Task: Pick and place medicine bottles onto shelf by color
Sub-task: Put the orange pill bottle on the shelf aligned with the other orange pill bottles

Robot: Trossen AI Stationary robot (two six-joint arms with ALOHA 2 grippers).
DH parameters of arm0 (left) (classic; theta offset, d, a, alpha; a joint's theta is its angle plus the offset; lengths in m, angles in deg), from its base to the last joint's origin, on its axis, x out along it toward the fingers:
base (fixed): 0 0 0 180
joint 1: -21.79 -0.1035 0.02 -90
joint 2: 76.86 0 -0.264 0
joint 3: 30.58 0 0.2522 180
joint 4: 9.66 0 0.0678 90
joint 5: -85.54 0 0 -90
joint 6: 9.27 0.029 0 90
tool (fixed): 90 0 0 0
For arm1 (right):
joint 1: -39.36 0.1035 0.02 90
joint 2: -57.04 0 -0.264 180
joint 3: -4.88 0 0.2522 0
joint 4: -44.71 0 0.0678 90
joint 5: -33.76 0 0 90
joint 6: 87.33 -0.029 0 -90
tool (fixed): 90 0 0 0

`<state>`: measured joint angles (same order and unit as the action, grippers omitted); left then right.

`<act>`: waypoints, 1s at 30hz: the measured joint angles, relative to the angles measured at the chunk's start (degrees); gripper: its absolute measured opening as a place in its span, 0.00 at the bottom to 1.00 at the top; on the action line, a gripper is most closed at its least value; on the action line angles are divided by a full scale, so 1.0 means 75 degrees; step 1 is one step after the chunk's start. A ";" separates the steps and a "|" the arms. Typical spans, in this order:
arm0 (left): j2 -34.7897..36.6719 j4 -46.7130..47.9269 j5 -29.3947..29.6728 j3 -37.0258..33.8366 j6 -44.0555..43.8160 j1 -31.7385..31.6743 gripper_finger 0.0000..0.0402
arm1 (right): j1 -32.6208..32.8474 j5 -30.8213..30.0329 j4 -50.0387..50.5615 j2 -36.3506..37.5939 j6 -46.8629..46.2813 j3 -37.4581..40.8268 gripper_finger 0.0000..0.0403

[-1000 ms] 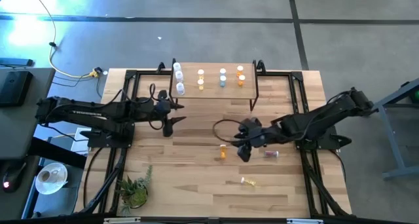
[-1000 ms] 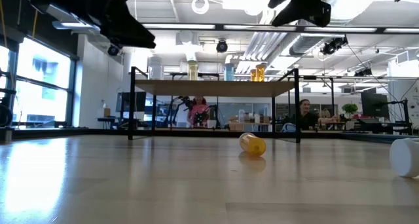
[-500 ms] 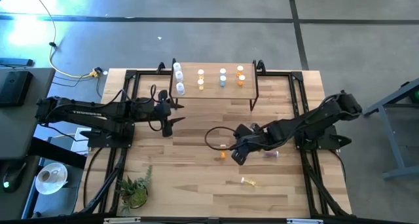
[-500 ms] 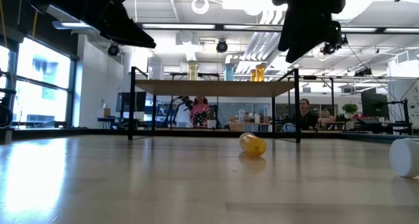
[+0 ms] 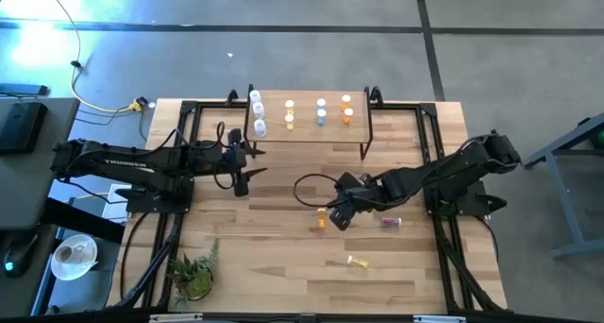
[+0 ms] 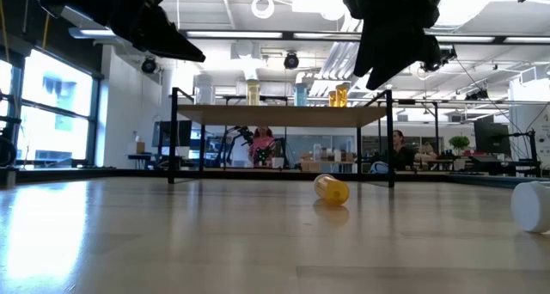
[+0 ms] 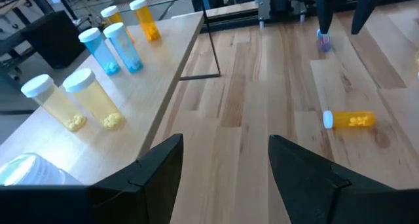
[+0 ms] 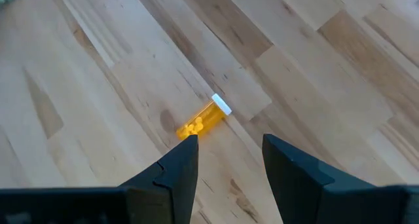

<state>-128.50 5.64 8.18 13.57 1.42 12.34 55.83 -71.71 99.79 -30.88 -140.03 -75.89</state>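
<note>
The shelf [image 5: 307, 132] stands at the table's far middle and bears upright bottles in rows: clear [image 5: 257, 111], pale yellow [image 5: 289, 114], bluish [image 5: 321, 112] and amber-orange [image 5: 347, 109]. An amber-orange bottle [image 5: 321, 221] lies on its side on the table. My right gripper [image 5: 333, 218] hangs part open well above it, and the bottle shows ahead of its fingers in the right wrist view [image 8: 203, 119]. My left gripper [image 5: 253, 164] is open and empty, near the shelf's left end.
A pinkish bottle [image 5: 390, 222] lies right of the amber one, and a yellow bottle [image 5: 357, 262] lies nearer the front edge. A small plant [image 5: 195, 274] sits at the front left. Black frame rails [image 5: 179, 125] run along both table sides.
My right gripper has gone down, and now hangs over the lying amber-orange bottle. The bottle has not moved.
</note>
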 joint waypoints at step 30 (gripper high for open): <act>0.0000 0.1804 -0.0268 0.0000 -0.3605 0.0015 0.54 | -0.0047 0.1169 -0.1443 -0.1622 -0.2155 -0.0003 0.40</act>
<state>-128.50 19.17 6.17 13.57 -25.62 12.45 55.48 -62.94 88.97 -43.04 -156.19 -75.91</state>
